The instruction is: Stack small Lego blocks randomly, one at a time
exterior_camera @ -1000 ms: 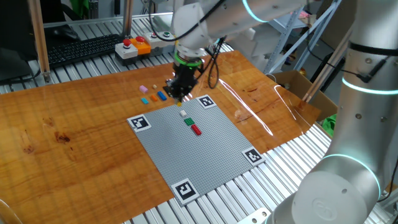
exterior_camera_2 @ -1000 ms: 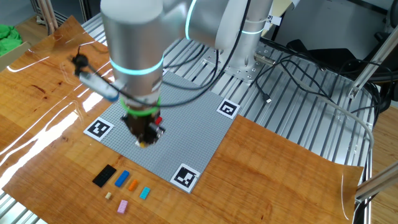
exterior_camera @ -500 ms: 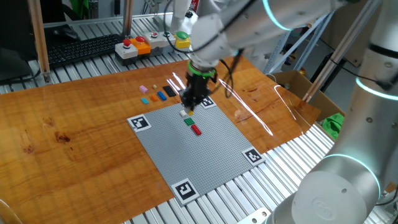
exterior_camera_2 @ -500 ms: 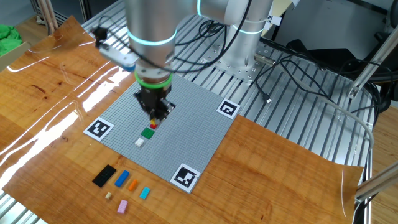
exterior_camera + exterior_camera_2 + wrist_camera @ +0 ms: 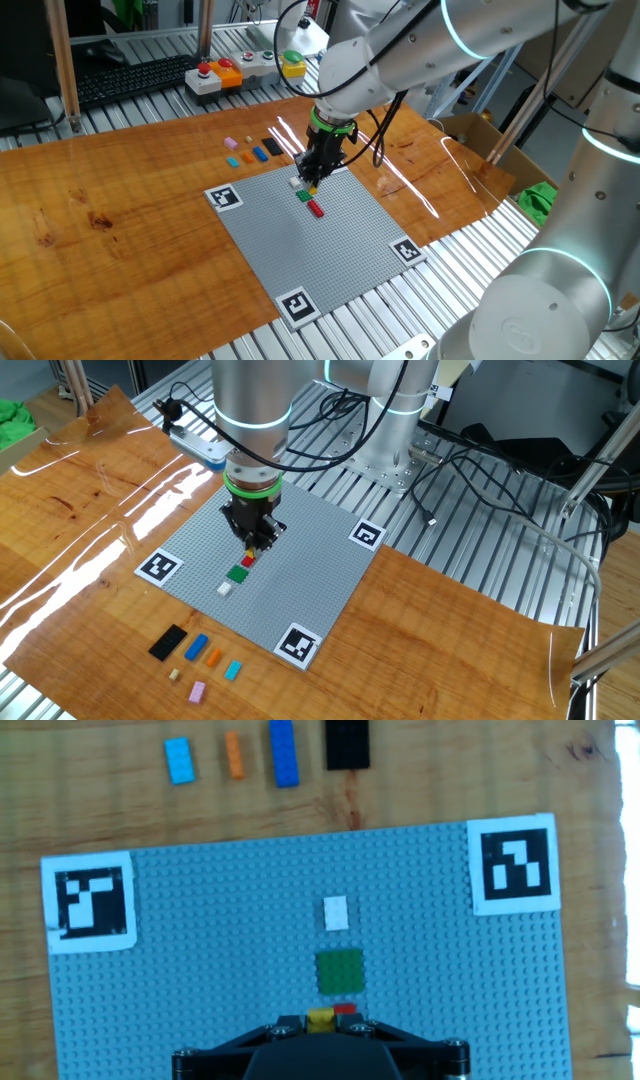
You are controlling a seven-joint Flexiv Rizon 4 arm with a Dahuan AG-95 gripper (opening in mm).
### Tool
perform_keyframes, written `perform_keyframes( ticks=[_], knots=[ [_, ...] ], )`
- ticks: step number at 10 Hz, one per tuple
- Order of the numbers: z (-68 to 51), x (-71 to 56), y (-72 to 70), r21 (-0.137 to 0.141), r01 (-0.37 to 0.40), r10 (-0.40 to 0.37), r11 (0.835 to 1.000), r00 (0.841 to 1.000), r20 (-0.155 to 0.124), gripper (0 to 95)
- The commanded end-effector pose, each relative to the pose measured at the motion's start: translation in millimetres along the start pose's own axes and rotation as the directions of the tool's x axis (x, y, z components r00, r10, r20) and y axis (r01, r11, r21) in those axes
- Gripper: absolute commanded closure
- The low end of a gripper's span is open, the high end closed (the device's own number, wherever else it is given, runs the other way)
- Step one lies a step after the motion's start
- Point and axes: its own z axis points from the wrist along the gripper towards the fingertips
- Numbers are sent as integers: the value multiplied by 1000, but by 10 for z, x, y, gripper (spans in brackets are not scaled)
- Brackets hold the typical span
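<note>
The claw (image 5: 252,543) hangs low over the studded grey plastic baseplate (image 5: 300,575), its fingers clamped on a tiny yellow plastic brick (image 5: 321,1018), carried right at the tips so it can be pressed down onto studs. In the hand view a small red plastic brick (image 5: 345,1009) peeks out just beside the yellow one, so the red brick looks like the intended seat. A square green plastic brick (image 5: 339,970) and a small white plastic brick (image 5: 336,912) sit in line beyond it on the plate, each apart from the next. On the wooden desk (image 5: 90,510), off the plate's far edge, the cyan brick (image 5: 180,760), orange brick (image 5: 234,754), blue brick (image 5: 282,752) and black brick (image 5: 347,744) lie in a row, well apart from the claw.
</note>
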Motion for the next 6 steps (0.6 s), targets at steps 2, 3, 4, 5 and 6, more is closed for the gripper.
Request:
perform_keyframes(
  ticks=[2, 3, 4, 5, 6],
  knots=[
    [-8, 8, 1, -1, -2, 2, 1000, 1000, -11, 950],
    [-8, 8, 1, -4, -3, 3, 1000, 1000, -10, 950],
    [-8, 8, 1, -2, -3, 3, 1000, 1000, -11, 950],
    [-8, 8, 1, -4, 1, -1, 1000, 1000, -15, 950],
    [-8, 8, 1, -7, 14, -14, 1000, 1000, -12, 950]
  ],
)
